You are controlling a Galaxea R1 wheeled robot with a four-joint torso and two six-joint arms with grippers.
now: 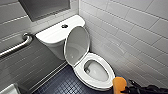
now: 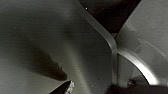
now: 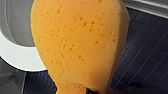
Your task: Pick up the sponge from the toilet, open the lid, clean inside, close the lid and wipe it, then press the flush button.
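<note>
Orange sponge [image 1: 119,85] near white toilet [image 1: 96,72] front, lid [image 1: 77,45] raised upright

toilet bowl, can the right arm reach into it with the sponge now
Probably yes: the lid stands raised, the bowl is open, and the sponge in the right gripper hangs beside the seat with nothing between.

Orange sponge [image 3: 75,45], white toilet [image 1: 80,73], navy grid-tiled floor [image 1: 61,85].

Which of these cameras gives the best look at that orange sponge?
The right wrist view: the sponge looms large, pores visible. The head view catches its rounded end beside the toilet. The left wrist view faces grey surfaces.
</note>
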